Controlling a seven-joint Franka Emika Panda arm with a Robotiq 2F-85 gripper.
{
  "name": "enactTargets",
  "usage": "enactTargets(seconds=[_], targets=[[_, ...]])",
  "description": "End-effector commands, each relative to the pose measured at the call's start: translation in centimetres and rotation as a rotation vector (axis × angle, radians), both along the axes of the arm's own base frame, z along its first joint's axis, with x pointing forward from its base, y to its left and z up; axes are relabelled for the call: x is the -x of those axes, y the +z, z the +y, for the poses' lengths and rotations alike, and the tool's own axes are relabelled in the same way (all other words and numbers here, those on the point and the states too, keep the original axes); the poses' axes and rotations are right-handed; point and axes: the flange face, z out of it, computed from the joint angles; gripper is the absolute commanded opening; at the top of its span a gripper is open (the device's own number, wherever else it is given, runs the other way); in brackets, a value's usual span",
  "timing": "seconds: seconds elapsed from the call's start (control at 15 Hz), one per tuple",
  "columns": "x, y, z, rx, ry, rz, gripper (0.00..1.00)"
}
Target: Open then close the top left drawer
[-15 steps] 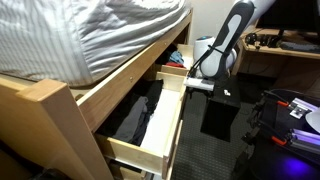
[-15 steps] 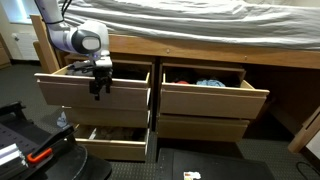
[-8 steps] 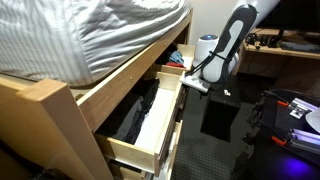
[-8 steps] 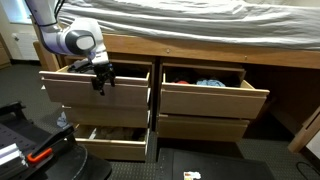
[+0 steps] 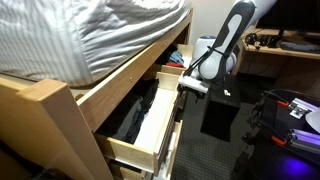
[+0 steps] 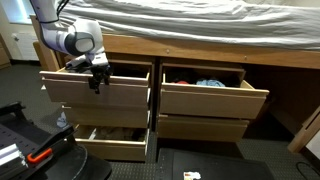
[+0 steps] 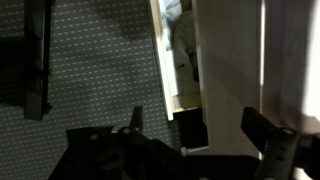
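Observation:
The top left drawer (image 6: 95, 95) is a pale-wood bed drawer with a plain front, pulled partly out. In an exterior view its black clothing (image 5: 135, 115) shows behind the front panel (image 5: 165, 120). My gripper (image 6: 97, 78) hangs over the top edge of that front, near its middle, and also shows in an exterior view (image 5: 190, 85). In the wrist view the two dark fingers (image 7: 200, 130) are spread apart, with the pale drawer front (image 7: 225, 70) between them. The gripper is open.
The top right drawer (image 6: 205, 95) stands open with blue and red items. The bottom left drawer (image 6: 110, 145) is also pulled out. A striped mattress (image 5: 90, 35) lies above. A black box (image 5: 220, 115) and dark equipment (image 6: 25, 140) stand on the floor.
The top left drawer has slid a little inward toward the bed, and my gripper has moved with its front. Little has moved in the last half second.

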Motion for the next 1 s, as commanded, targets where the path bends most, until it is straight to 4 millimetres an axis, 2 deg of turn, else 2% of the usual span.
enactTargets(seconds=[0.0, 0.07, 0.13, 0.47, 0.6, 0.8, 0.93], targets=[[-1.6, -0.9, 0.9, -0.154, 0.105, -0.041, 1.0], [-1.7, -1.2, 0.9, -0.168, 0.133, -0.031, 1.0], [-0.7, -0.3, 0.9, -0.119, 0.096, -0.008, 1.0], [-1.7, -0.8, 0.8, -0.154, 0.128, -0.025, 1.0], [-1.7, -0.6, 0.9, -0.099, 0.107, -0.113, 1.0], [-1.7, -1.5, 1.9, -0.063, 0.072, -0.212, 1.0], [-0.9, -1.6, 1.9, -0.057, 0.054, -0.24, 1.0]])
